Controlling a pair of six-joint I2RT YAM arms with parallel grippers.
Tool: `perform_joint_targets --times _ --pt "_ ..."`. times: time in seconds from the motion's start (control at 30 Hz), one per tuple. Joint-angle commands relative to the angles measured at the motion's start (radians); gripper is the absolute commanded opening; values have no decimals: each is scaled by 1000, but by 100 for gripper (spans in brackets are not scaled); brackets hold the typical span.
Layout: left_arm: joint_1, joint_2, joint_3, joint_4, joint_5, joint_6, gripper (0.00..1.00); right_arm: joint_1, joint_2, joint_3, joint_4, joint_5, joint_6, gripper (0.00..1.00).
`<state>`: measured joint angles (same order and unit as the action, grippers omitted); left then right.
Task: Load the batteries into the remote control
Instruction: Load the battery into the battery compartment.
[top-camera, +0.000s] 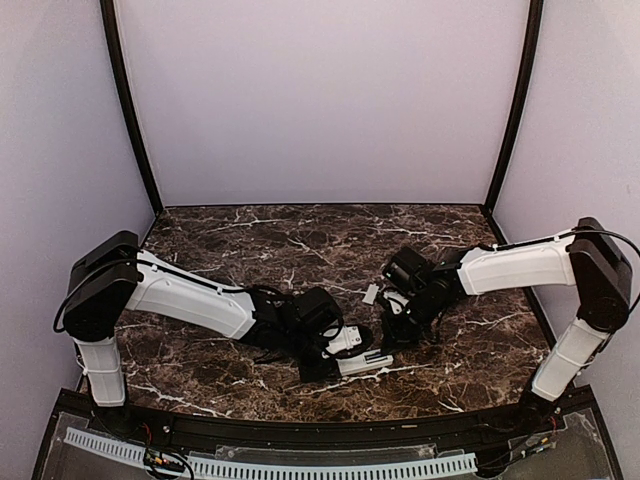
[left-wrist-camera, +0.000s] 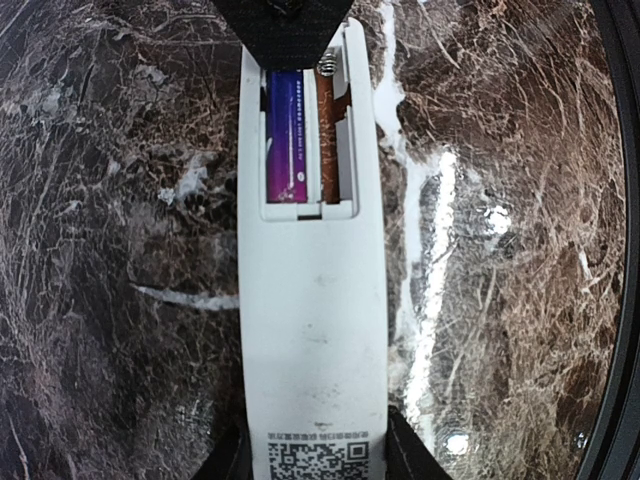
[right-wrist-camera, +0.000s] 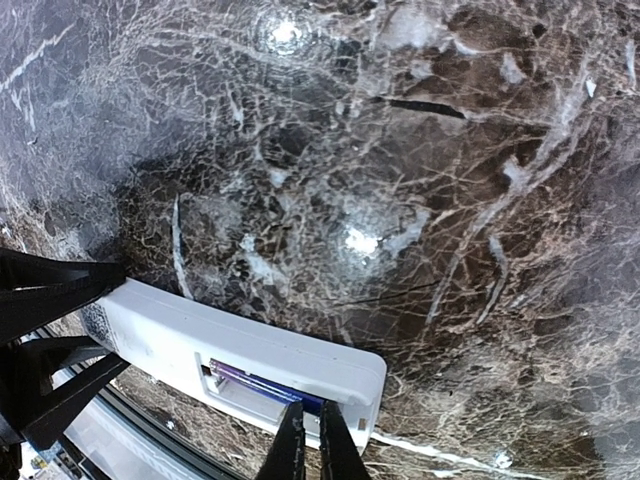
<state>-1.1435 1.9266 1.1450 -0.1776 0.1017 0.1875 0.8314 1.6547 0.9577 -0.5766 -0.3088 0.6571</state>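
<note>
The white remote control (top-camera: 366, 363) lies back side up near the table's front edge, its battery compartment open. My left gripper (left-wrist-camera: 318, 462) is shut on its sides near the QR label and also shows in the top view (top-camera: 338, 352). One purple battery (left-wrist-camera: 289, 135) lies in the left slot. The slot beside it shows a brownish strip and a spring. My right gripper (right-wrist-camera: 308, 425) is shut, its narrow tips resting at the compartment's end on the purple battery (right-wrist-camera: 262, 383). The remote also shows in the right wrist view (right-wrist-camera: 190, 335), and the right fingertips (left-wrist-camera: 285, 30) in the left wrist view.
A small pale grey piece (top-camera: 372, 294) lies on the dark marble table (top-camera: 250, 250) just behind the right gripper (top-camera: 386, 338). The black front rail (top-camera: 300, 430) runs close below the remote. Lilac walls enclose the back and sides.
</note>
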Motion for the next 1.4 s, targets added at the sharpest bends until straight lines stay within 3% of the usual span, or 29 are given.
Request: perform_joint_targets --times 0.0,0.4,0.9,1.13,1.2,1.3,1.37 --pt "-4 66 -24 -103 -25 26 0 27 71 -22 133 -27 20 5" --pt "-4 69 -22 -108 -25 25 0 32 59 53 -43 167 -33 10" --pt "-4 69 -21 -110 -20 27 0 32 7 114 -87 164 -50 16" --pt "-4 73 -20 -114 -24 37 0 27 -25 116 -88 115 -143 14" --pt "-4 72 -19 -115 -33 48 10 11 -33 112 -72 36 -211 13" --pt "-4 72 -19 -122 -43 66 32 -4 -29 127 -83 2 -320 19" --pt "-3 68 -19 -128 -55 82 40 -13 -44 144 -78 -1 -395 24"
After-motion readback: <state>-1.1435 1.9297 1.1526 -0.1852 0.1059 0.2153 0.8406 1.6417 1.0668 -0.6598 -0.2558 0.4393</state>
